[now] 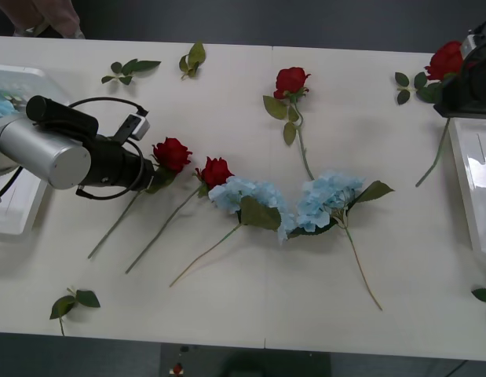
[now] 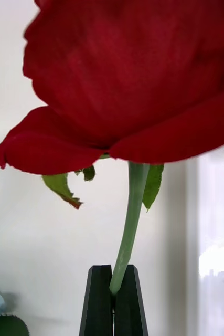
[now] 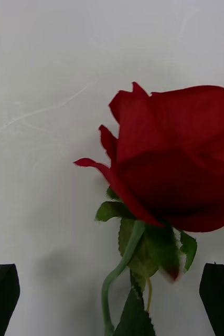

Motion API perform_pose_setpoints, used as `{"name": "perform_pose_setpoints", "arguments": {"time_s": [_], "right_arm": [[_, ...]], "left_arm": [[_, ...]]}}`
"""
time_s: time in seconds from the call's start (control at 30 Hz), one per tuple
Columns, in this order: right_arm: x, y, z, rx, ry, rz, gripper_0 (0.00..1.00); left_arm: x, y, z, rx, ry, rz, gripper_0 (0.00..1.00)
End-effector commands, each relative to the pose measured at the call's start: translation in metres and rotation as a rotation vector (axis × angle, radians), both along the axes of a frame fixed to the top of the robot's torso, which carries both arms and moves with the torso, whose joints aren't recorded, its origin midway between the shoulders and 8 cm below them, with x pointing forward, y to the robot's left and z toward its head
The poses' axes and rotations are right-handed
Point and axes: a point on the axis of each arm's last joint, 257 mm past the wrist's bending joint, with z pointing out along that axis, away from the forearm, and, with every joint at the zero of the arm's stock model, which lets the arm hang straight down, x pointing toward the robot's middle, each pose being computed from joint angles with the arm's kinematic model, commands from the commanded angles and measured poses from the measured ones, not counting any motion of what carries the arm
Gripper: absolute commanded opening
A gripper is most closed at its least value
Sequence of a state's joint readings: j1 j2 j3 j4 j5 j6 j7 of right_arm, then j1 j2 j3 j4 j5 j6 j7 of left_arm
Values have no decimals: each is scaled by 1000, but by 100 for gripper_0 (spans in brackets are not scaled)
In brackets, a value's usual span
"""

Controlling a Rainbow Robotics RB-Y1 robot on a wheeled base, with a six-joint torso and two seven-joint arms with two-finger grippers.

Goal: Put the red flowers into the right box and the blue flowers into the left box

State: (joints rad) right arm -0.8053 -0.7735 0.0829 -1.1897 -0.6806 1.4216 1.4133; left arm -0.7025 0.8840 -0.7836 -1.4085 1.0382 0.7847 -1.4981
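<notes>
Black right pincer (image 2: 113, 299) pinching a red rose (image 2: 138, 84) stem, left pincer (image 3: 112, 299) spread around another rose (image 3: 180, 157) on the table (image 1: 227, 314).

left box (image 1: 15, 220) half behind arm | right box (image 1: 472, 181) cut by edge

silver left arm (image 1: 38, 153), black wrist, looped black cable (image 1: 109, 102).

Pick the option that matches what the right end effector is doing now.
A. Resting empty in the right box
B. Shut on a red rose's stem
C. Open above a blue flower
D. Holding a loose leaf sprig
B: in the right wrist view the right end effector has its black fingers closed on the green stem of a red rose, beside the right box.
</notes>
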Motion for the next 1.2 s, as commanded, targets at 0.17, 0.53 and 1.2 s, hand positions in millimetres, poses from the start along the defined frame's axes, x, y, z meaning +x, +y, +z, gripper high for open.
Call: {"name": "perform_pose_setpoints", "arguments": {"time_s": [0.17,0.53,1.2], "right_arm": [[-22,-65,83,7,-74,54,0],[-72,-163,77,-69,-69,34,0],[-85,-229,-37,-114,-82,-67,0]], "left_arm": [[13,-13,3,8,-17,2,100],[23,-15,-10,76,-60,-21,88],[34,-18,4,80,-113,-22,0]]}}
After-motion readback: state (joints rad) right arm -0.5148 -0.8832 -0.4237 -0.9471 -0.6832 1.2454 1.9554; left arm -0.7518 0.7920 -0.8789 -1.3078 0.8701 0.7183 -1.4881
